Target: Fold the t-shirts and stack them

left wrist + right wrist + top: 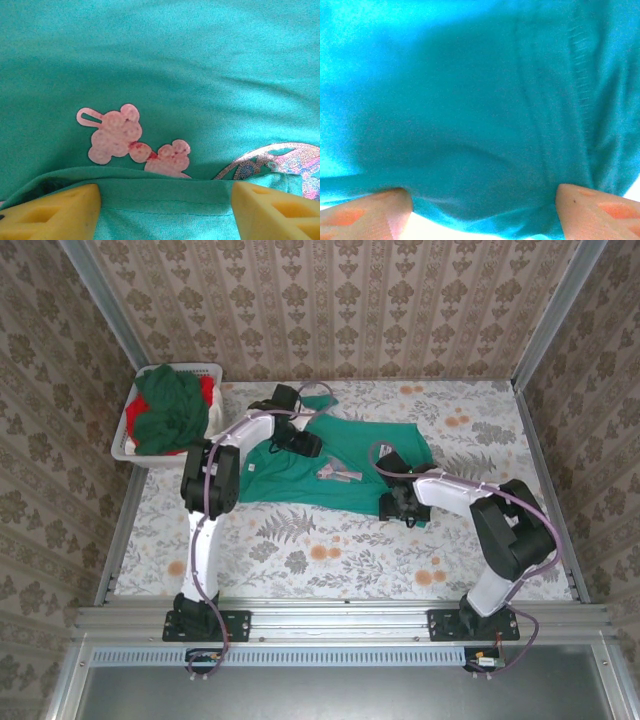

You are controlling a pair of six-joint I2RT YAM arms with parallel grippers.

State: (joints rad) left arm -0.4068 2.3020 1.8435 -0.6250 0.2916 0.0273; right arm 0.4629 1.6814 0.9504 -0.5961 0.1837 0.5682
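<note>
The teal-green t-shirt (290, 482) lies spread across the middle of the table, its pink-grey chest print (338, 473) facing up and its white neck label (250, 468) at the left. My left gripper (300, 443) is low over the left-middle part of the shirt. In the left wrist view it (165, 207) is open, yellow fingers (55, 212) wide apart astride a folded hem (165, 192), with pink print shapes (125, 140) just beyond. My right gripper (403, 505) sits at the shirt's near right corner. It (482, 207) is open too, teal cloth (480, 125) lying between its fingers (592, 212).
A white slatted laundry basket (125, 435) stands at the far left corner, holding a dark green shirt (170, 410) and a red shirt (207, 390). The floral table surface (300, 550) lies bare in front of the teal shirt. Metal frame rails and patterned walls border the table.
</note>
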